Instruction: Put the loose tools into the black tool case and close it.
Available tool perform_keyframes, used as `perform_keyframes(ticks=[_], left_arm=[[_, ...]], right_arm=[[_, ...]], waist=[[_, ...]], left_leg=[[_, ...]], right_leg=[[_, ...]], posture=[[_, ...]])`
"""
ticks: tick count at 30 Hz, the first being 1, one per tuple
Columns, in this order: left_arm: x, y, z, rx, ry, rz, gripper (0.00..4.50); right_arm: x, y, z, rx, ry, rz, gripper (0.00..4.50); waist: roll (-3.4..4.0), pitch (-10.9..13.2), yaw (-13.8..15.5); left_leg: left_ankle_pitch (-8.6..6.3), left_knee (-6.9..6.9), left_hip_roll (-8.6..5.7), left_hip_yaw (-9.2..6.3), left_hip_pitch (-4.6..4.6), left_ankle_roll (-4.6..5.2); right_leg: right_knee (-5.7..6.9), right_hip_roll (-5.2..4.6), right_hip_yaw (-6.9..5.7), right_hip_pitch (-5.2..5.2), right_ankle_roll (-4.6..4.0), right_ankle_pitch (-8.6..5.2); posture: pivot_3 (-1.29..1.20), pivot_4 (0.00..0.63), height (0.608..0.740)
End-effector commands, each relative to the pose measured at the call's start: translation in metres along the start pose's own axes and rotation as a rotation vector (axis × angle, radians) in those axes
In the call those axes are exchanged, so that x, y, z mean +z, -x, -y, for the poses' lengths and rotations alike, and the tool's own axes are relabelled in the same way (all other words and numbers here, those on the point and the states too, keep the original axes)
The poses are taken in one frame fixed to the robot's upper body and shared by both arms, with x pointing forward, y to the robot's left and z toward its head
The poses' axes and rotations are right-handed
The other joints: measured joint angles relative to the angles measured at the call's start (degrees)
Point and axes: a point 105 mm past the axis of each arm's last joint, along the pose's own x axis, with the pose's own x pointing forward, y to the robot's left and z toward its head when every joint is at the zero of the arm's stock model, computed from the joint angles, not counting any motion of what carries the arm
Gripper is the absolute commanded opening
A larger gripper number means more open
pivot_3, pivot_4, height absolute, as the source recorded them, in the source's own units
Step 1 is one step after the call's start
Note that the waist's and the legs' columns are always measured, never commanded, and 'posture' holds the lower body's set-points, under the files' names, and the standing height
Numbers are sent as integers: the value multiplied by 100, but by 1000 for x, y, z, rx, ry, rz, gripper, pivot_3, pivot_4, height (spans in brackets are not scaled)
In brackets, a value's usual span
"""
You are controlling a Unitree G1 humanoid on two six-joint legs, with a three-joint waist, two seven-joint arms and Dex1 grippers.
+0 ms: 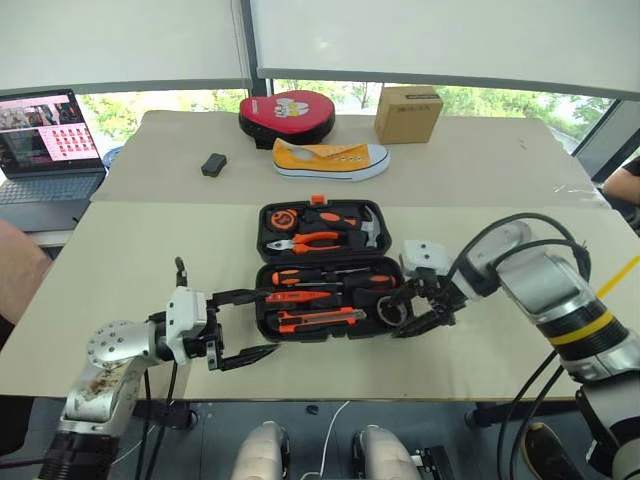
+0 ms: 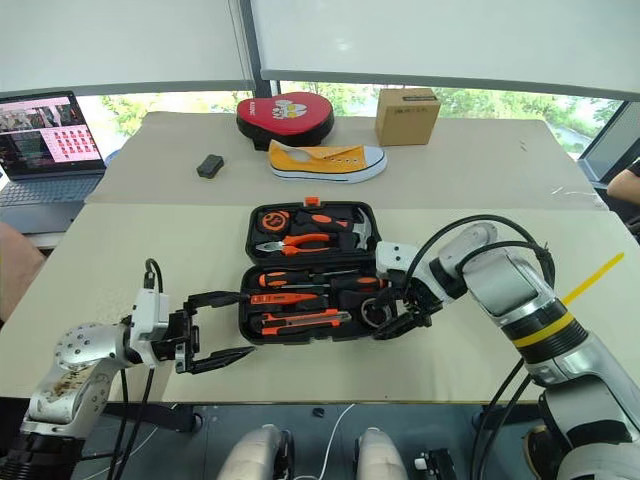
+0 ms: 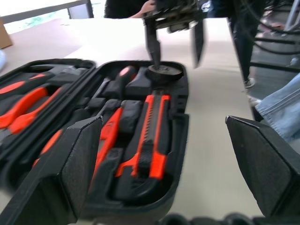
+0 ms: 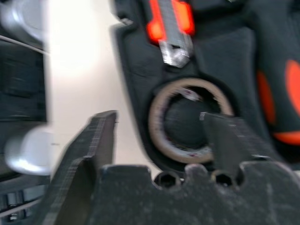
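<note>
The black tool case [image 1: 322, 270] is seen lying open near the worktop's front edge, the tape roll [image 4: 187, 120] seated inside. Right tool [image 1: 418, 308] spread wide over it; left tool [image 1: 240, 325] held wide beside the case.

Tape roll [image 2: 378, 313] in the open tool case's [image 2: 310, 272] near-right corner, utility knife [image 2: 300, 321] left of it.

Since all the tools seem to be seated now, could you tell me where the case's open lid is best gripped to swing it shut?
Take the black tool case by the far rim of its lid, near the orange latch. That edge lies opposite the hinge, flat on the table, so fingers should probably come from the far side, slip under the rim and lift it toward the robot.
</note>
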Motion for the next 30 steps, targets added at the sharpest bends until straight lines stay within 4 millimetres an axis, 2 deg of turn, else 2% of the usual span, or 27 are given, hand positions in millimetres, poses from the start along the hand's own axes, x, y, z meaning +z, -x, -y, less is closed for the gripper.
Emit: perform_keyframes(ticks=[1, 2, 4, 7, 10, 11, 13, 14, 18, 19, 21, 24, 30], left_arm=[[-2, 17, -31, 194, 23, -51, 4500], [-5, 20, -38, 243, 35, -72, 4500], [-9, 23, -51, 331, 56, -105, 3974], [-10, 20, -69, 431, 67, -108, 2962], [-4, 10, -67, 387, 42, -79, 1839], [0, 6, -63, 353, 33, -66, 1367], [6, 0, -47, 227, 5, -38, 743], [8, -2, -38, 165, -11, -30, 743], [7, -4, -27, 74, -37, -27, 636], [6, -4, -27, 69, -35, -26, 636], [5, -7, -25, 51, -30, -24, 636], [2, -12, -20, 28, -18, -25, 636], [-1, -13, -12, 3, -4, -41, 636]], right_arm=[[18, 42, 0, -42, 80, 171, 4090], [16, 49, 6, -89, 90, 204, 4090], [13, 59, 22, -199, 79, 297, 4136], [-9, 63, 44, -331, 92, 293, 4136], [-23, 59, 52, -384, 58, 269, 3419], [-20, 57, 50, -382, 66, 292, 3029], [-5, 47, 37, -306, 119, 367, 3010], [2, 42, 30, -271, 152, 393, 3010], [14, 24, 14, -197, 203, 414, 2066], [15, 19, 10, -181, 208, 407, 1618], [18, 7, 5, -154, 196, 400, 998], [15, -7, 11, -174, 192, 352, 56], [-6, -24, 20, -175, 166, 228, 56]], waist=[[0, 0, 4], [-1, 0, 12], [-4, 1, 24], [-13, 1, 26], [-12, 1, 13], [-11, 2, 3], [-11, 2, -37], [-11, 2, -52], [-10, 3, -90], [-9, 3, -89], [-10, 3, -77], [-10, 3, -71], [-10, 3, -62]], left_leg=[[0, 0, 0, 0, 0, 0], [0, 0, 0, 0, 0, 0], [0, 0, -4, -2, 2, 0], [0, 0, -9, 1, 4, -1], [1, 0, -9, 7, -1, -1], [0, 0, -9, 9, -3, -1], [0, -3, -7, 16, -4, -1], [0, -5, -4, 16, -4, -1], [2, -8, 1, 12, -2, -5], [3, -8, -1, 11, -2, -8], [4, -8, -1, 9, -1, -9], [4, -7, -1, 7, 0, -9], [4, -7, -6, 9, -1, -9]], right_leg=[[0, -1, 0, 0, 0, 0], [-1, -2, 0, 1, 0, 0], [-4, -2, -3, 7, 1, 0], [-3, 1, -3, 11, 1, 1], [-2, 2, 1, 3, 2, 1], [-2, 2, 2, 1, 2, 1], [0, 3, 8, -7, 2, 1], [0, 6, 8, -7, 2, 1], [5, 9, 5, -6, 1, 1], [6, 8, 5, -6, 1, 1], [6, 5, 5, -4, 1, 1], [6, 2, 4, -3, 1, 1], [5, 5, 4, -4, 1, 1]], posture=[[0, 150, 740], [0, 150, 740], [0, 150, 740], [0, 150, 740], [0, 150, 740], [0, 150, 740], [0, 150, 740], [0, 150, 740], [0, 150, 740], [0, 150, 740], [0, 150, 740], [0, 150, 740], [0, 150, 740]])
